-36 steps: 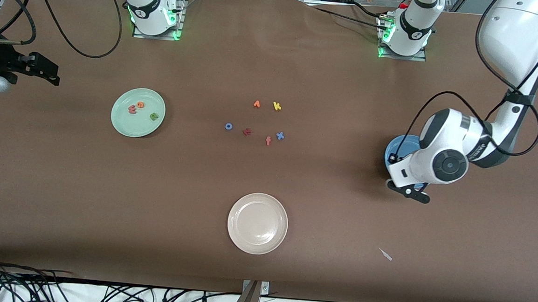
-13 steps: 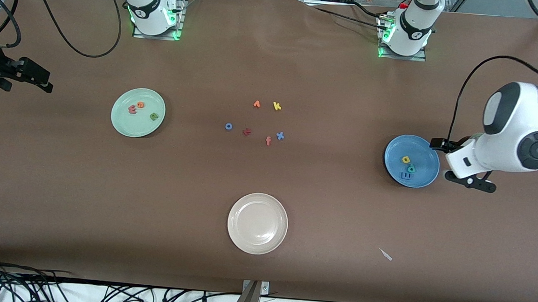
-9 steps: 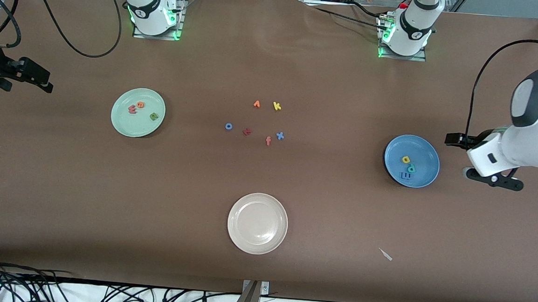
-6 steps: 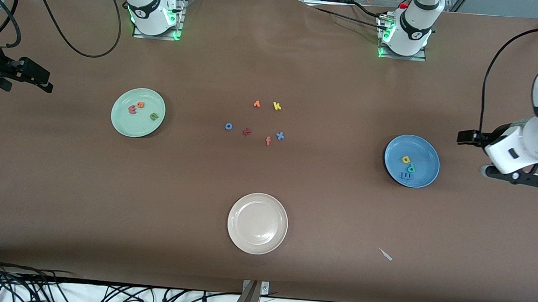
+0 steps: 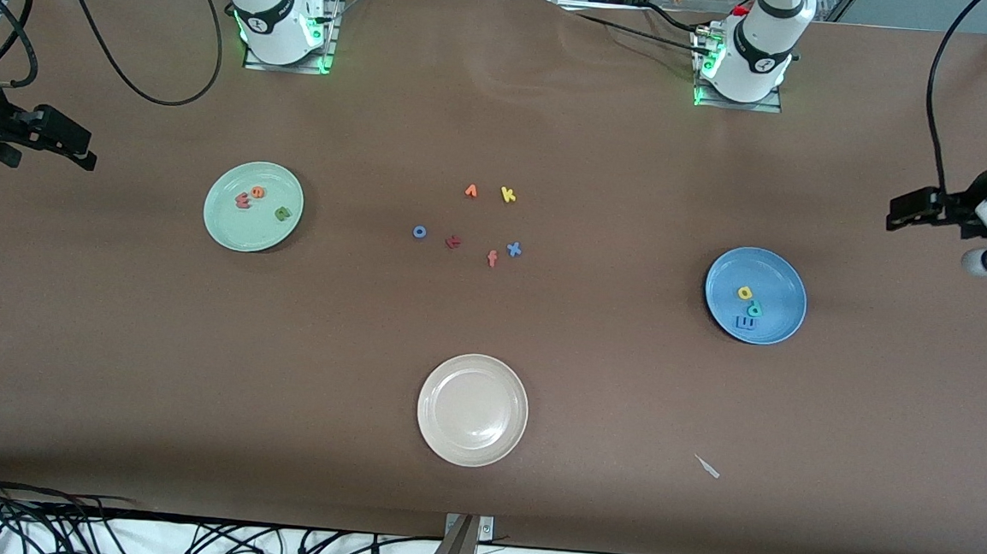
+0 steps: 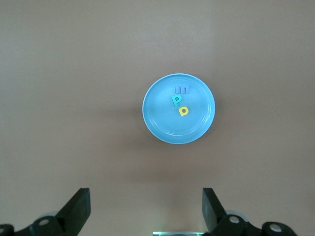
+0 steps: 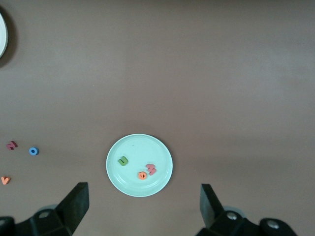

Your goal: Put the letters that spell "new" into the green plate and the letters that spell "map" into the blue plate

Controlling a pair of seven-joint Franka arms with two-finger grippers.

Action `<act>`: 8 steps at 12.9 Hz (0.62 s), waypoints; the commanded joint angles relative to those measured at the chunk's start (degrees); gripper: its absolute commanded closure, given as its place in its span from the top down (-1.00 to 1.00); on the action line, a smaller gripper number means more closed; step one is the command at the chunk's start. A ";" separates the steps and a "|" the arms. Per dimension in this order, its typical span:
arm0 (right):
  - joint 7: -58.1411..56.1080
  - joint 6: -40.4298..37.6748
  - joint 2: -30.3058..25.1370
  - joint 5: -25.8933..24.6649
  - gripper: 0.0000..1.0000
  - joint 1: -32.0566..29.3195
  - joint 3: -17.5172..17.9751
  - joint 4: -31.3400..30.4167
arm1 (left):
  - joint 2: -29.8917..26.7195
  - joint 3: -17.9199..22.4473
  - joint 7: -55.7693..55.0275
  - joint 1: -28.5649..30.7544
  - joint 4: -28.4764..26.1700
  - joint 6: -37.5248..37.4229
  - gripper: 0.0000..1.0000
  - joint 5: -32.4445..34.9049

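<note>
Here the brown table (image 5: 489, 354) carries three plates. The cream-white plate (image 5: 472, 410) sits near the table's edge closest to the front camera, midway along it. The blue plate (image 5: 755, 295) lies toward the left arm's end, and the green plate (image 5: 254, 206) toward the right arm's end.

The left gripper (image 5: 935, 210) hangs over the table's edge at the left arm's end, jaws spread wide and holding nothing; its wrist view looks down on the blue plate between its two fingers (image 6: 78, 209). The right gripper (image 5: 48, 134) waits over the table edge at the right arm's end, jaws likewise wide and empty.

In the blue plate lie the yellow "a" (image 5: 745, 292), the teal-green "p" (image 5: 754, 308) and the blue "m" (image 5: 746, 323), close together in a row. In the green plate lie the pinkish-red "w" (image 5: 243, 201), the orange "e" (image 5: 258, 191) and the green "n" (image 5: 282, 213).

Mid-table, a loose cluster stays on the bare surface: orange "v" (image 5: 470, 191), yellow "k" (image 5: 508, 195), blue "o" (image 5: 419, 232), dark red "t" (image 5: 454, 241), orange "f" (image 5: 492, 259) and blue "x" (image 5: 513, 248).
</note>
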 commanded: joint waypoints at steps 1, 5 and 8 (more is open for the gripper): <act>-1.06 -0.24 -0.20 0.87 1.00 0.23 -0.48 0.26 | -3.11 4.41 -0.64 -3.97 -2.07 -0.10 1.00 -3.42; -1.06 -0.24 -0.20 0.78 1.00 0.06 -0.48 0.26 | -3.29 5.40 -0.82 -5.31 -1.55 0.16 1.00 -3.70; -1.06 -0.24 -0.20 0.78 1.00 0.06 -0.48 0.26 | -3.47 5.40 -0.73 -5.48 -1.46 0.16 1.00 -3.79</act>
